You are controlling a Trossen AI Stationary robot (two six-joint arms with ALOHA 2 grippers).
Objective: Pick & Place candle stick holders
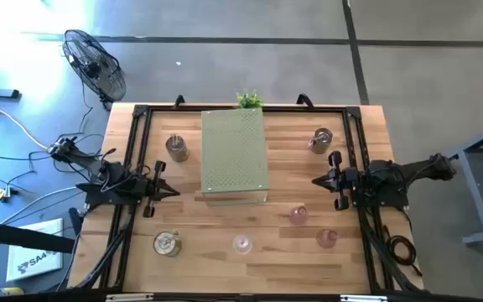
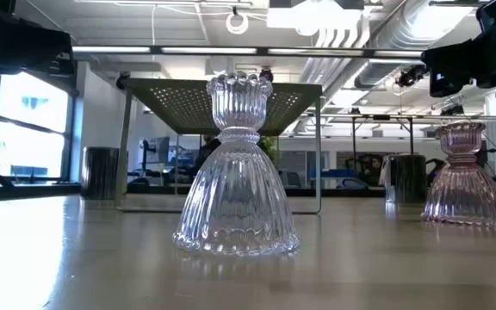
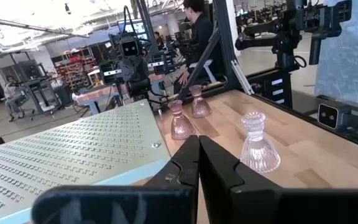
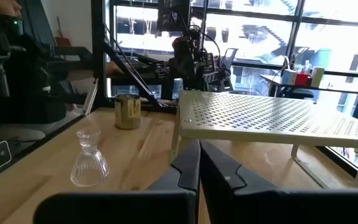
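Candle stick holders are spread over the wooden tabletop [image 1: 124, 252], six in all, around the pale green perforated board [image 1: 235, 155] that stands in the middle. Taking this board as the centre of a clock seen from above, one metal holder [image 1: 177, 148] stands at about 9 o'clock, just beside the board. A second metal holder [image 1: 320, 140] is at about 3 o'clock, farther out. The third metal holder [image 1: 167, 243] is at about 7 o'clock, near the front edge. The clear glass holder [image 1: 241, 244] stands at 6 o'clock. One pink glass holder [image 1: 298, 216] is at 5 o'clock and the other pink holder [image 1: 327, 238] is at about 4 o'clock, closer to the front corner. All six stand upright and apart from each other. A small green plant [image 1: 248, 100] sits at 12 o'clock, at the far edge.

The left pincer [image 1: 168, 190] hovers at about 8 o'clock, fingers pressed together, holding nothing. The right pincer [image 1: 319, 179] is at 3 o'clock, also closed and empty, near the second metal holder but not touching it.
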